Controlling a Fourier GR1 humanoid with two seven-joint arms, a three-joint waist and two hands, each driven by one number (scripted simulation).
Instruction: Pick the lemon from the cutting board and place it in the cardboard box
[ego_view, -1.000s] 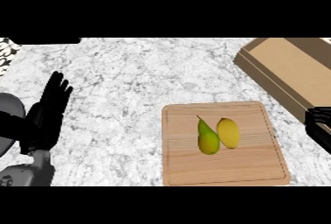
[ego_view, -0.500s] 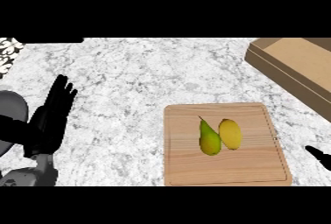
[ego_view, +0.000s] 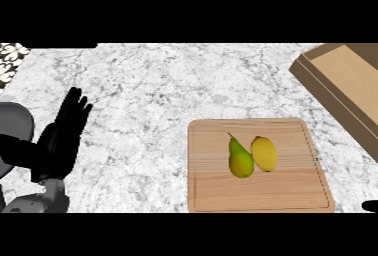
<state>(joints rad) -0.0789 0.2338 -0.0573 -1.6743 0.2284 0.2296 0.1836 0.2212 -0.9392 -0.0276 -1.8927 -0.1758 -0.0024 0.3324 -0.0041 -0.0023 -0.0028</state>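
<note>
A yellow lemon (ego_view: 264, 153) lies on the wooden cutting board (ego_view: 258, 192), touching a green-yellow pear (ego_view: 240, 158) on its left. The cardboard box (ego_view: 345, 82) stands open at the upper right, partly cut off by the view's edge. My left hand (ego_view: 63, 137) rests open at the left, fingers up, well away from the board. Of my right hand (ego_view: 370, 206) only a small black tip shows at the lower right corner, just right of the board and below the lemon.
The counter (ego_view: 162, 90) is white-grey marble. A dark patterned object (ego_view: 10, 54) shows at the top left corner. The board's front edge lies close to the view's lower edge.
My right hand has dropped from the right edge to the lower right corner, nearly out of view. The left hand, lemon and pear have stayed put.
</note>
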